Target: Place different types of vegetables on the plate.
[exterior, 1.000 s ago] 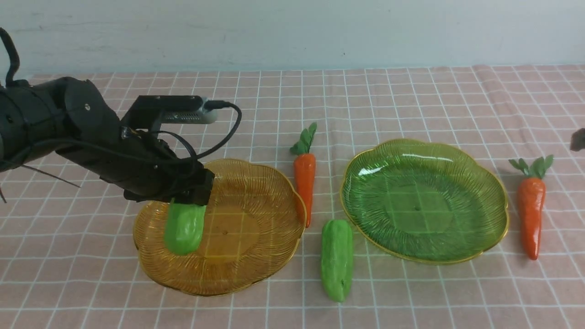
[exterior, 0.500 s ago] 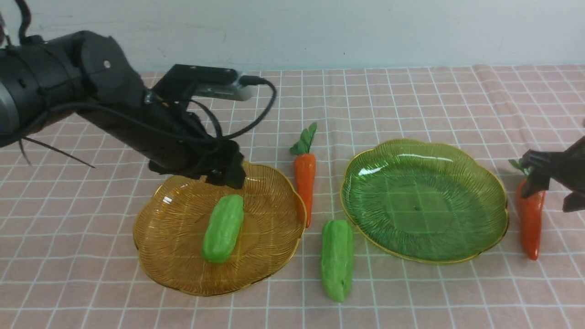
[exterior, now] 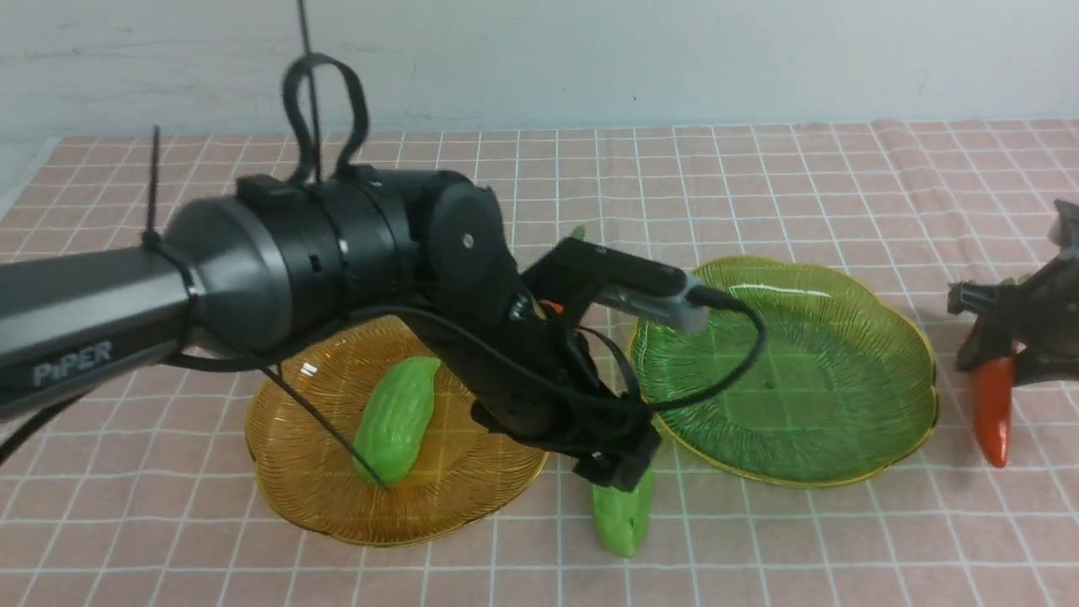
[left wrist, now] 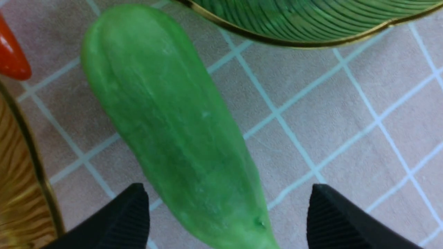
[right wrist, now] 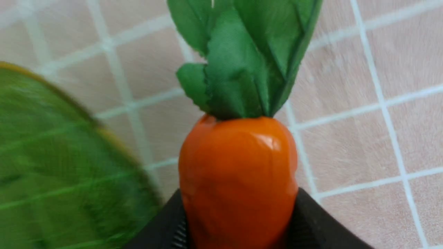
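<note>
The left tool point(exterior: 622, 465) hangs spread astride the cucumber point(left wrist: 173, 131) on the surface point(exterior: 843, 539) between the amber plate point(exterior: 312, 489) and the green plate point(exterior: 885, 421), seemingly to grasp it, while the right tool point(right wrist: 238, 221) pinches a carrot point(right wrist: 238, 166) by its thick end beside that green plate.

The left arm point(exterior: 337, 253) crosses above the amber plate point(exterior: 287, 489), blocking approach there; the green plate point(exterior: 843, 438) lies open from above.

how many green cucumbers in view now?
2. The first cucumber lies on the amber plate; the second cucumber is on the cloth between it and the green plate, under the open left hand. The arm may hide others.
</note>
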